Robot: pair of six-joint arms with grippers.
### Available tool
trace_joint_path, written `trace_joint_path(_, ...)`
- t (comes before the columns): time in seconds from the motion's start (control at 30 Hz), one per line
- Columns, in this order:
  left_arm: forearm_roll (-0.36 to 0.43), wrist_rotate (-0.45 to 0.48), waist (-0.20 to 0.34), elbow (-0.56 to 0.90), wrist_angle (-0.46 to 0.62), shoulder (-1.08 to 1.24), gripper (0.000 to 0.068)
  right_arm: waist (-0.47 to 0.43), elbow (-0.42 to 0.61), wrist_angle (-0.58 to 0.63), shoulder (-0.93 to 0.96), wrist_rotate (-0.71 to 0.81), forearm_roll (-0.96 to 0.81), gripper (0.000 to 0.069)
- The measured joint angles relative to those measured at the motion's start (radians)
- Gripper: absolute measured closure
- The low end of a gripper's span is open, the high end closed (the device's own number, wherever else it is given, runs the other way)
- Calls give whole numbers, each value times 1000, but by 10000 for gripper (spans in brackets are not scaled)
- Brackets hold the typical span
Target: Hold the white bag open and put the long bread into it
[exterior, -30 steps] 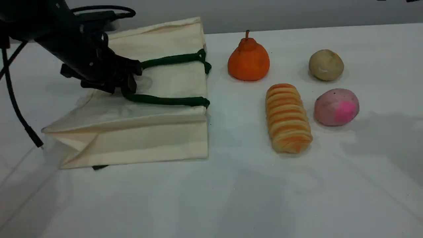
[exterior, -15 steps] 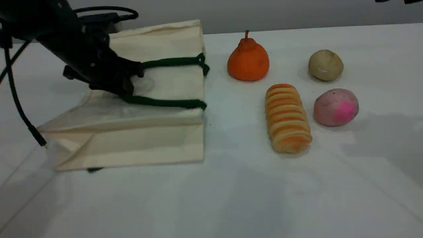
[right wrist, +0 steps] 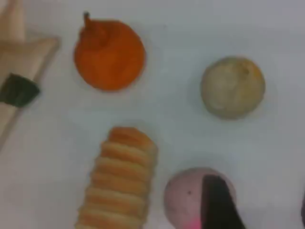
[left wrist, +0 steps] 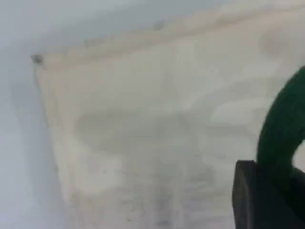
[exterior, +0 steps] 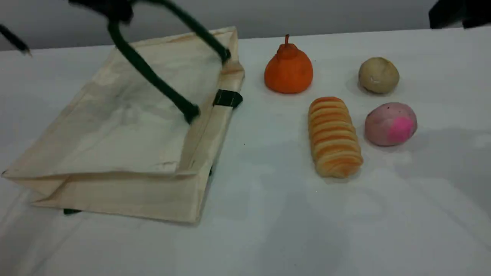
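The long bread (exterior: 334, 137) is lying on the bench (exterior: 291, 222) with its long axis running near to far, well to the right of the white bag (exterior: 126, 130) and just beside the pink bun (exterior: 390, 124). In the right wrist view it is sitting to the left of the right arm's fingers (right wrist: 217, 202), so the right arm is the nearer one. Those fingers are standing partly open and holding nothing. Farther back, the left arm's fingers (left wrist: 259, 200) are clamped shut on the bag's green rope handle (exterior: 153, 78), which is pulled taut upward toward the top edge. Compared with a second ago, the left arm has closed and lifted, the bag's mouth is gaping, and the bag has swung toward the near left.
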Motion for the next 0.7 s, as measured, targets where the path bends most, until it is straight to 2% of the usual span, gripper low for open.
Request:
trace_joint_path(0.2,-5,17,0,0,110,-105,588,0,-8,-59,72,-84,65,356)
trace_joint_path(0.33,-12,53,0,0,200,-175,588,10,-39,-15,97,-115,106,356)
trace_joint_path(0.57,-90,114,-1,-1,277,-294,588,116,-78,0,107,-141,128,356)
trace_joint_path(0.7,-95,123,-2,-3,297,-338,588,166,-90,-10,150,-145,148,356)
